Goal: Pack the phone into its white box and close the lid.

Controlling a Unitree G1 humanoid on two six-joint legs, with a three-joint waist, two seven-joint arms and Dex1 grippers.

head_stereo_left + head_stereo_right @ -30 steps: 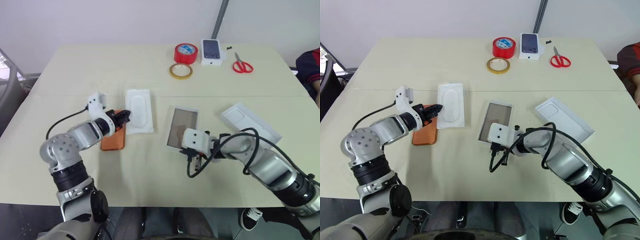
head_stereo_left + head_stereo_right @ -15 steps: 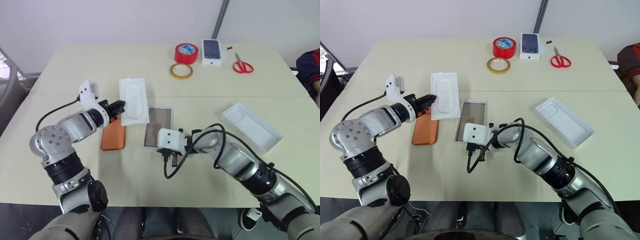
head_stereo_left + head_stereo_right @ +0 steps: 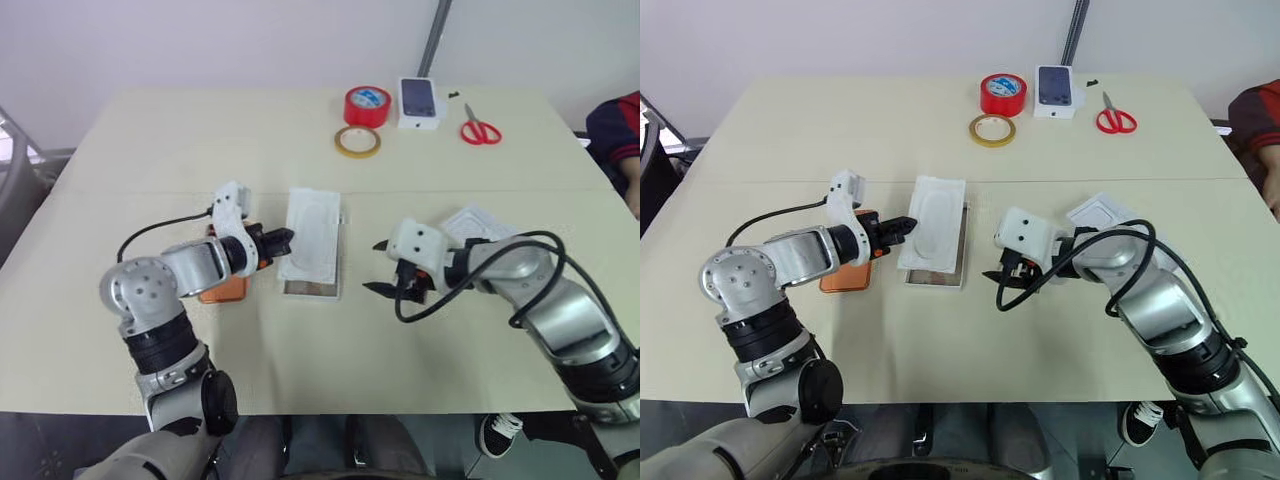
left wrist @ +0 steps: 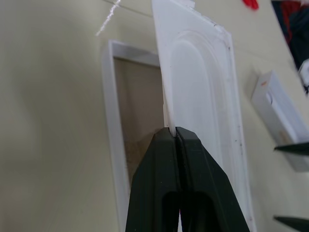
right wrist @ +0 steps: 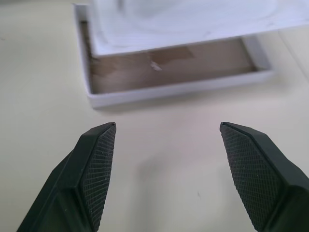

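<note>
My left gripper [image 3: 279,240] is shut on the left edge of a flat white insert [image 3: 316,234] with an oval recess. It holds the insert tilted over the white box [image 3: 311,290], whose greyish-brown floor [image 5: 169,65] shows beneath. In the left wrist view the fingers [image 4: 166,159] pinch the insert's [image 4: 203,96] edge. The orange phone [image 3: 228,290] lies flat on the table to the left of the box, partly hidden by my left arm. To the right of the box, clear of it, my right gripper [image 3: 385,270] stands open and empty. The white lid [image 3: 482,220] lies behind my right arm.
At the table's far side are a red tape roll [image 3: 368,104], a yellowish tape ring [image 3: 358,142], a small white box printed with a phone picture [image 3: 420,102] and red scissors [image 3: 480,131]. A person's sleeve [image 3: 612,128] shows at the right edge.
My right gripper slid the white box leftward, then let go, opened and drew back to the right. My left gripper carried the insert rightward over the box.
</note>
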